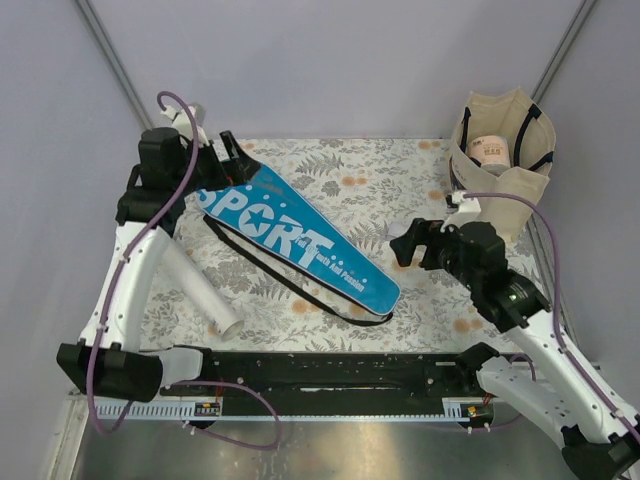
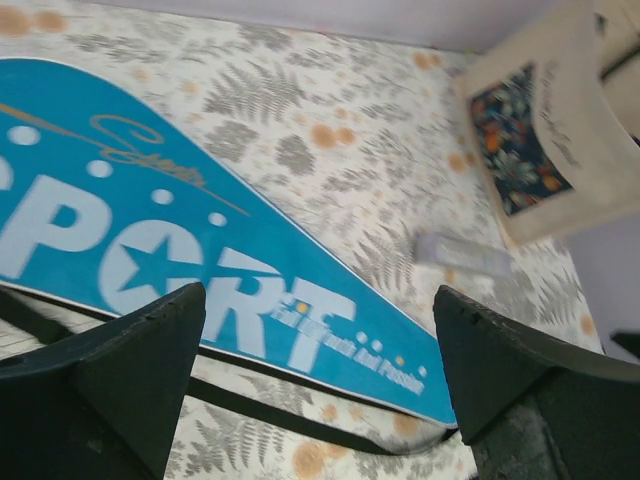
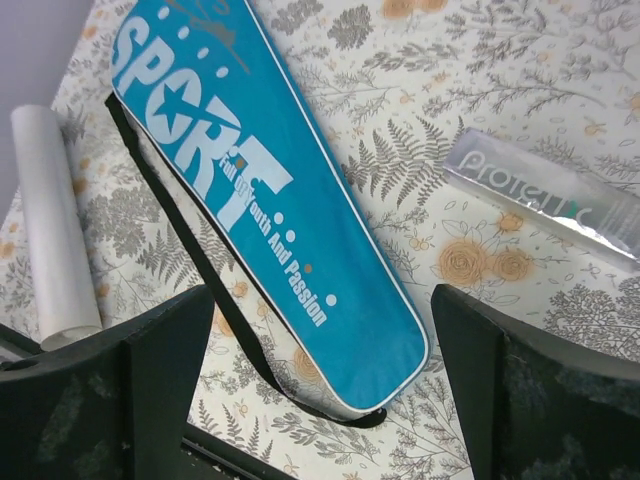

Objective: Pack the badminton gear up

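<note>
Currently both sets of jaws stand wide and empty. The left gripper (image 1: 230, 155) hovers at the wide end of the SPORT cover (image 1: 300, 245), at 10 o'clock; the right gripper (image 1: 408, 245) sits at 3 o'clock. The white tube (image 1: 200, 290) lies unpacked at 8 o'clock. Probable next move: close squarely on the cover's edge.

Your cover (image 1: 300, 240) looks smooth and faintly glossy, the tube (image 1: 200, 288) matt white, the bench (image 1: 400, 190) cloth-covered, the tote (image 1: 505, 190) cloth with a floral panel.
</note>
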### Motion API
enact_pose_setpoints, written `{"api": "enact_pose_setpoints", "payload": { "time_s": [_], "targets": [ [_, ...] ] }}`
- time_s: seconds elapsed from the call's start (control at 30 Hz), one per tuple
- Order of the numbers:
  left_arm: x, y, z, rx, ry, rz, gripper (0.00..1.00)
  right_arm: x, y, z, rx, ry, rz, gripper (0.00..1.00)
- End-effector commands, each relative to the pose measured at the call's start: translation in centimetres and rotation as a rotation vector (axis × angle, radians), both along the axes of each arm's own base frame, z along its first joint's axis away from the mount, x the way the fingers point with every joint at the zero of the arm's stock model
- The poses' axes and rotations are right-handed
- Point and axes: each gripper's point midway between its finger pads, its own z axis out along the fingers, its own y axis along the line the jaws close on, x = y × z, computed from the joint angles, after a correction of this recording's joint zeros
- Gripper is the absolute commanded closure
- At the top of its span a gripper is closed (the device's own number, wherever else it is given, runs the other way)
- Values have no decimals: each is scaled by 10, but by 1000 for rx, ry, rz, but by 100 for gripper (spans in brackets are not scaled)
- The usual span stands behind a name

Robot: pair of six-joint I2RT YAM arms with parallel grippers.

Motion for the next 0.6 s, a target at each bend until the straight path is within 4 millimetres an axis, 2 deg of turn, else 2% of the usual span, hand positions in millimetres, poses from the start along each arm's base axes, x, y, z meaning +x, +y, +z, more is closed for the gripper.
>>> {"api": "enact_pose_setpoints", "payload": {
  "time_s": [0.0, 0.13, 0.17, 0.27, 0.43, 0.57],
  "targets": [
    [-36, -46, 14, -31, -130, -175, 1, -7, -22, 38, -6, -117, -59, 1],
    [-81, -71, 11, -58, -192, -299, 1, -20, -32, 63, 24, -156, -79, 0],
    [-93, -73, 16, -77, -229, -325, 1, -24, -31, 69, 30, -165, -63, 0],
    [-117, -76, 11, -123, -279, -362, 1, -32, -29, 83, 62, -188, -38, 1],
    [-141, -67, -5, -132, -314, -333, 1, -38, -26, 93, 113, -193, -24, 1],
    [-151, -61, -4, -134, -324, -313, 1, -40, -22, 89, 135, -171, -10, 1]
  ]
}}
